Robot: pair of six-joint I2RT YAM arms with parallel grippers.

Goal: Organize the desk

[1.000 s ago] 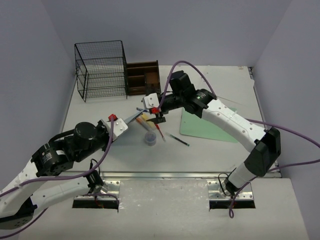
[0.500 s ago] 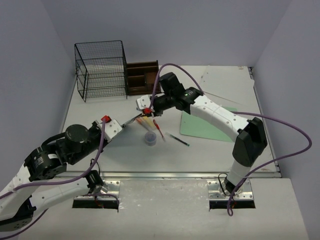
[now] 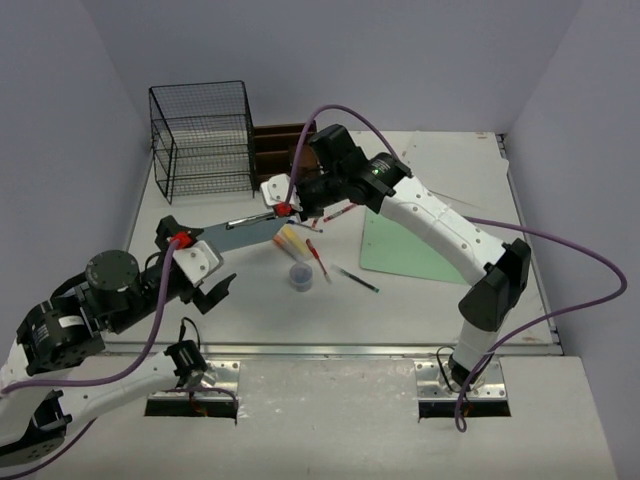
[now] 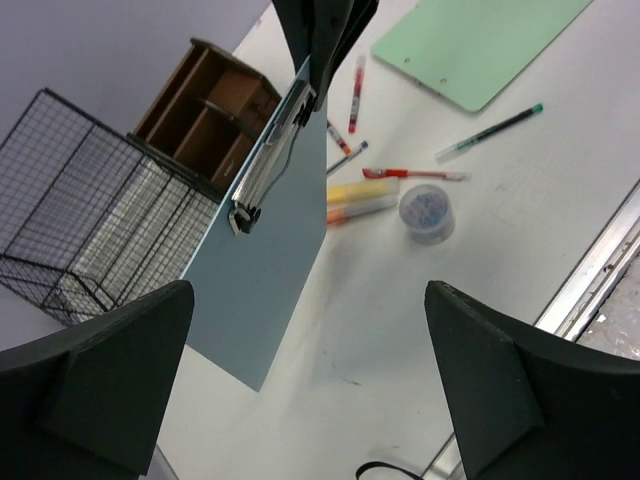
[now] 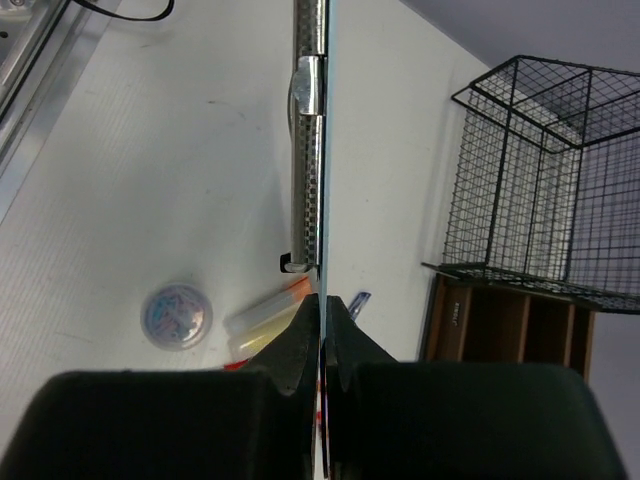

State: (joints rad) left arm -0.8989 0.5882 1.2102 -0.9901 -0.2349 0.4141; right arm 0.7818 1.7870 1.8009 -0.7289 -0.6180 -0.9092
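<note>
About to close, my left claw (image 4: pixel 308 288) gapes; my right claw (image 5: pixel 322 305) pinches the stiff, light clipboard (image 4: pixel 265 270) by its clip edge, near the rack (image 3: pixel 200 135).

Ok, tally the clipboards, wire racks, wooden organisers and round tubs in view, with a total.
Clipboards: 2 (blue clipboard, green clipboard)
Wire rack: 1
Wooden organiser: 1
Round tub: 1
Total: 5

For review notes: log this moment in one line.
left gripper: open | right gripper: shut on pale blue metal-clip clipboard | clipboard: above white desk
</note>
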